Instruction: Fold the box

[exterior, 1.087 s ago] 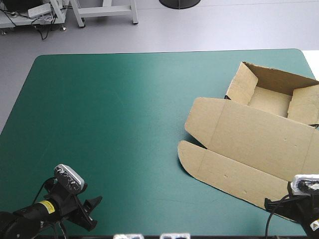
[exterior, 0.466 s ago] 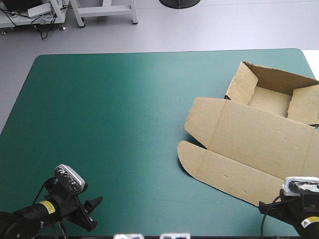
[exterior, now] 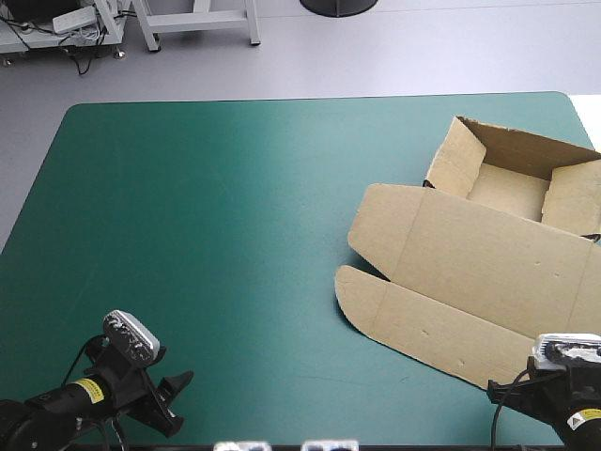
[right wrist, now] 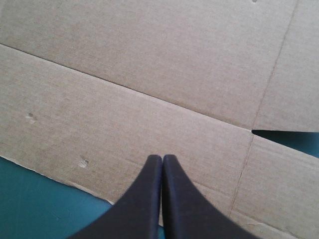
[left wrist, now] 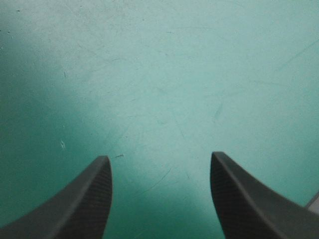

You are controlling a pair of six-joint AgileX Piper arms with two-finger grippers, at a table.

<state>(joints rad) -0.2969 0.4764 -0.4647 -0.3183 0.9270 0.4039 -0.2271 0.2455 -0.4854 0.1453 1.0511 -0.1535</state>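
From above, the brown box (exterior: pixel 470 272) lies on the right side of the desk (exterior: pixel 216 216). Its far end is an open tray with raised walls, and its lid lies flat with round-cornered flaps. Left of the box the teal-green cover runs wide and smooth. At the left wrist, the left gripper (left wrist: pixel 159 157) stands spread over finely scratched cover, well apart from the box. At the right wrist, the right gripper (right wrist: pixel 162 157) is pressed together, its tips over the box's creased, dented outer flap, just inside its edge.

Brown box (exterior: pixel 470 263), tray open, lid flat
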